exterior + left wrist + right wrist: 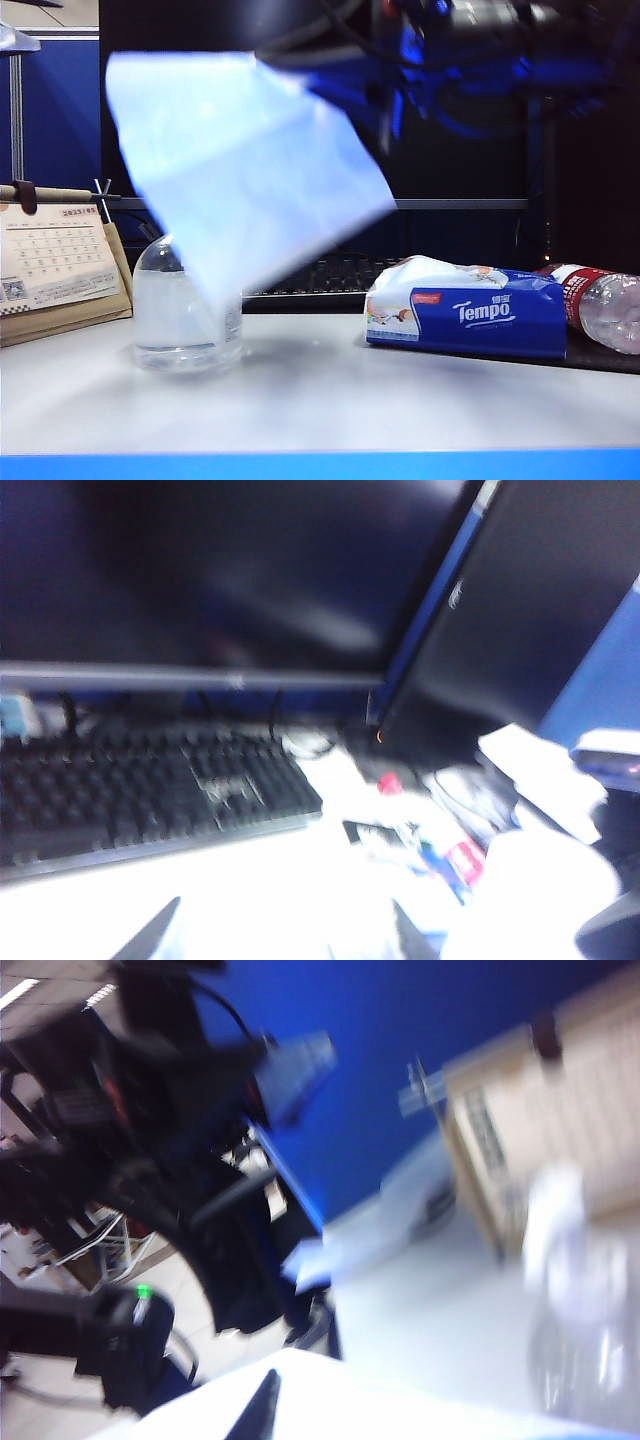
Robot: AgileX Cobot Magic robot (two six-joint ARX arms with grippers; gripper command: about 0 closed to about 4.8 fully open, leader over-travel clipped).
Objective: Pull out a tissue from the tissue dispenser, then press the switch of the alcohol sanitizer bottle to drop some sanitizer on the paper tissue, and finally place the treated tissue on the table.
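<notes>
At far left of the exterior view, leaning against the backdrop, a desk calendar (55, 262) on the white surface (320, 400). Just beside it, lower left of centre, the alcohol sanitizer bottle (185, 320), upright, its switch hidden behind paper. Spread wide above it, from upper left down toward the bottle, the tissue (240, 165), blurred, lower corner hanging in front of the bottle's top. Holding the tissue's upper right corner, the right gripper (385, 105), dark and smeared at top centre; clamped tight on the tissue, one fingertip (258, 1410) showing against white paper in the right wrist view. Behind, at mid-frame, a black keyboard (320, 275). Right of centre, lying flat on the surface, the tissue dispenser (465, 310), blue, white paper bulging at its left end. At far right, touching the dispenser's end, a water bottle (605, 305) on its side. Just its fingertips seen at the top left edge of the exterior view, the left gripper (280, 940); in the left wrist view only two dark tips at the bottom edge, apart, nothing between them, how wide impossible to judge.
</notes>
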